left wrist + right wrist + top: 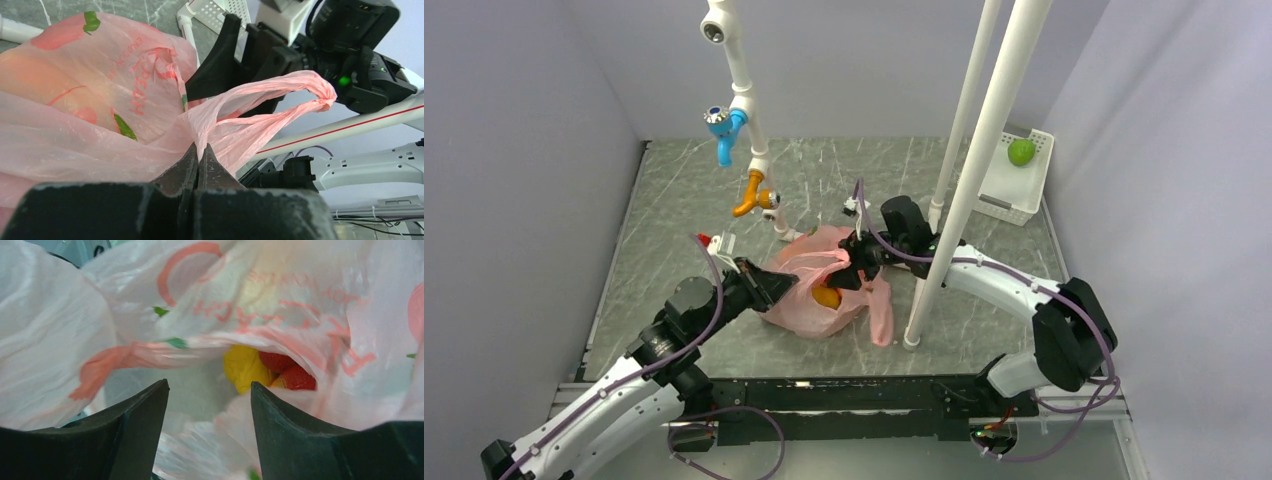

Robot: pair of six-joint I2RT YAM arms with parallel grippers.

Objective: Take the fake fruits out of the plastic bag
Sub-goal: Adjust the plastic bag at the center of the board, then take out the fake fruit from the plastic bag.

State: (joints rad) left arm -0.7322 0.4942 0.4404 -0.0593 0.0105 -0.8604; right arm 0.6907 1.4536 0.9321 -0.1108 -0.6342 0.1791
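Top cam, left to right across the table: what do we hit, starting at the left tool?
left tool → plastic bag → white pole → white basket with the green fruit in it

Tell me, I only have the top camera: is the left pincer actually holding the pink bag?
Observer: Yes. The left wrist view shows the left pincer shut on a gathered pinch of the plastic bag.
Operator: Has the right pincer got a fruit?
Observer: No. Its wrist view shows it open, nothing gripped.
Operator: Any fruit ahead of it?
Observer: A yellow fruit and red fruits show inside the bag's mouth, beyond the fingertips.
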